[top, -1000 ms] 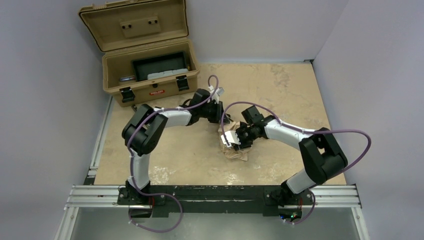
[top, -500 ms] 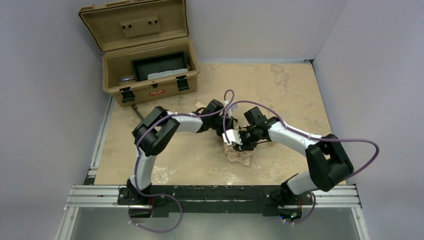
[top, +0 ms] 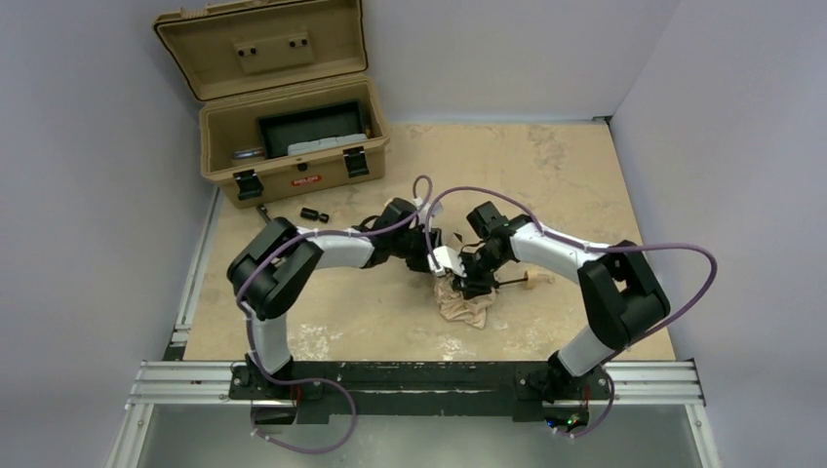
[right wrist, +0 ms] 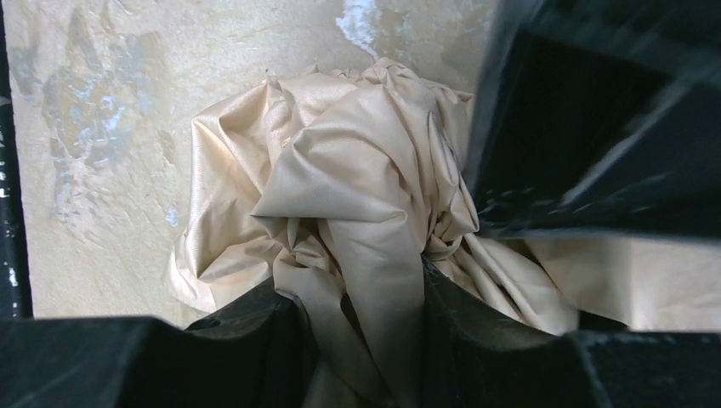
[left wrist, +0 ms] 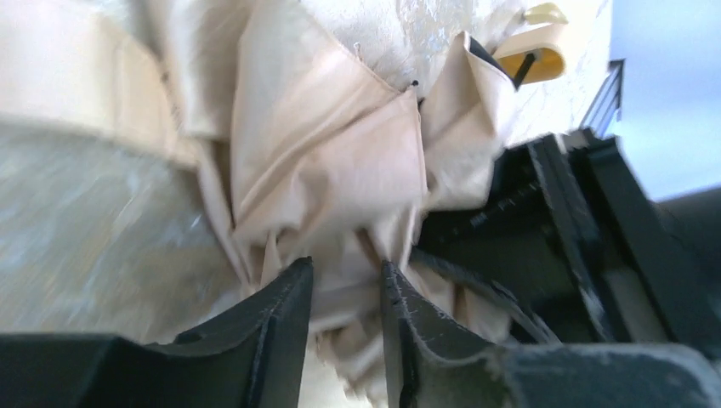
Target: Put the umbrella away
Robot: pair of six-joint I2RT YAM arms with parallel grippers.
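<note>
While viewed from above, umbrella (top: 466, 304): crumpled beige bundle on table (top: 566, 175), front-centre, betw. both arms; pale handle (top: 532, 281) poking out to the right.
L gripper (top: 433, 259), top view: at bundle's far-left edge, against the fabric; jaw state not readable from here.
R gripper (top: 468, 283), top view: down on bundle's far side, just beside L gripper.
Case (top: 293, 146), top view: tan, lid up, far-left corner, well apart from umbrella; small black cylinder (top: 313, 214) near its front.
L wrist view: jaws partly open, a fold of beige fabric loosely between them; handle at upper right; R gripper's dark body at right.
R wrist view: fingers (right wrist: 255, 336) clamped on a thick twisted fold filling the gap; rest of bundle spread on table beyond; L gripper blurred, upper right.
</note>
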